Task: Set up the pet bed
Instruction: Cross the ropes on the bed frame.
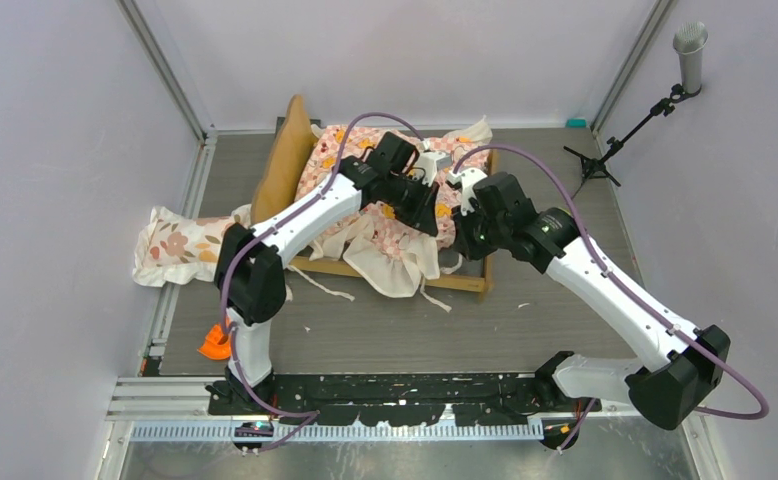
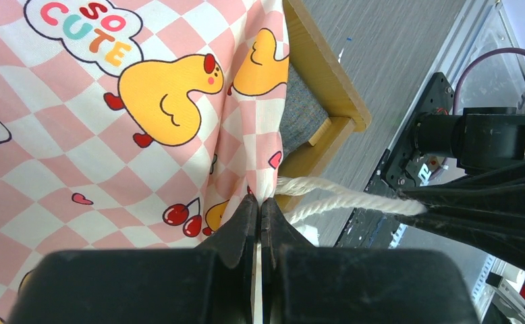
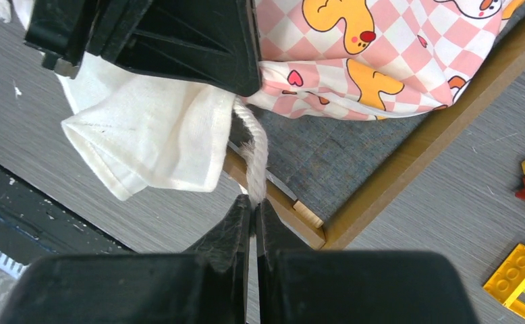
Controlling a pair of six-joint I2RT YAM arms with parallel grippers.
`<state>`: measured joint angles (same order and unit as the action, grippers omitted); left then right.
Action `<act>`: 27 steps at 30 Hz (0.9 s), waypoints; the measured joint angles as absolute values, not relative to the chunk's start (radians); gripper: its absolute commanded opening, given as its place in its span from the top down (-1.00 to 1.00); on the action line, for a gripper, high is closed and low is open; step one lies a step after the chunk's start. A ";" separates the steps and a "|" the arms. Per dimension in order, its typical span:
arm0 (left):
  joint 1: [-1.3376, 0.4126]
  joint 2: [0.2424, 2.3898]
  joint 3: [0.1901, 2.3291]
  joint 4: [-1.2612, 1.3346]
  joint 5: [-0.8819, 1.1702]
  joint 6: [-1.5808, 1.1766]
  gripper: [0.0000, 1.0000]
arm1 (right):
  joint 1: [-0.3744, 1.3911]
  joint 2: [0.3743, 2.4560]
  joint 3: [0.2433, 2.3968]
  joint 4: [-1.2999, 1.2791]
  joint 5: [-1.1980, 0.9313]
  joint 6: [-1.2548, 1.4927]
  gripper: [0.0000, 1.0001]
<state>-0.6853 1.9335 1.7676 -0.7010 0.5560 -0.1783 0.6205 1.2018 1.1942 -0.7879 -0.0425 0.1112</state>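
The bed (image 1: pixel 465 283) sits in the middle of the table (image 1: pixel 525 330). Its headboard (image 1: pixel 283 160) is at the left in the top view. The pink sheet (image 2: pixel 111 169) with ducks lies over most of the bed, but it is bunched up. At the near right corner the grey mattress (image 3: pixel 327 162) shows bare.

The left gripper (image 2: pixel 260 202) is squeezed tight on the sheet's corner, right where a white cord (image 2: pixel 341 192) comes out. I think it holds that corner so the sheet cannot slip back when the cord gets pulled.

The right gripper (image 3: pixel 253 202) is squeezed tight on the cord, just over the bed's corner. The two grippers are very near each other, and the cord runs short between them. It looks like the cord is for tying the sheet down to the bed. So one gripper holds the cloth and the other takes the string.

The sheet's white frill (image 3: pixel 145 135) hangs over the front rail onto the table. It likely needs smoothing out.

The pillow (image 1: pixel 180 245) lies on the table to the left, past the headboard, not on the bed. So the job looks partway done: the sheet is on but not flat, and the pillow is not in place yet.
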 measured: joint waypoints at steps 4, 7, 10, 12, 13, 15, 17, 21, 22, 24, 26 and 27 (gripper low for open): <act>-0.685 1.940 1.768 -0.701 0.564 -0.180 1.00 | 0.620 1.217 1.183 -0.780 -0.008 0.108 0.99; -0.685 1.945 1.768 -0.701 0.575 -0.182 1.00 | 0.620 1.222 1.161 -0.762 0.015 0.108 0.99; -0.685 1.953 1.768 -0.700 0.586 -0.184 1.00 | 0.620 1.234 1.136 -0.743 0.027 0.108 0.98; -0.685 1.956 1.768 -0.700 0.589 -0.184 1.00 | 0.620 1.246 1.122 -0.726 0.030 0.108 0.99; -0.685 1.958 1.767 -0.700 0.591 -0.185 1.00 | 0.620 1.251 1.114 -0.715 0.033 0.108 0.99; -0.685 1.959 1.766 -0.700 0.593 -0.187 1.00 | 0.620 1.258 1.099 -0.690 0.044 0.108 0.99; -0.685 1.959 1.766 -0.699 0.596 -0.191 1.00 | 0.620 1.258 1.084 -0.667 0.056 0.108 0.99; -0.685 1.959 1.766 -0.698 0.596 -0.199 1.00 | 0.620 1.258 1.073 -0.638 0.069 0.110 0.99; -0.685 1.959 1.766 -0.698 0.596 -0.199 1.00 | 0.620 1.258 1.073 -0.636 0.067 0.112 0.99; -0.685 1.959 1.766 -0.698 0.596 -0.199 1.00 | 0.620 1.258 1.073 -0.636 0.057 0.116 0.98; -0.685 1.959 1.766 -0.698 0.596 -0.199 1.00 | 0.620 1.261 1.074 -0.638 0.046 0.120 0.99; -0.685 1.959 1.766 -0.698 0.596 -0.199 1.00 | 0.620 1.266 1.074 -0.641 0.041 0.123 0.99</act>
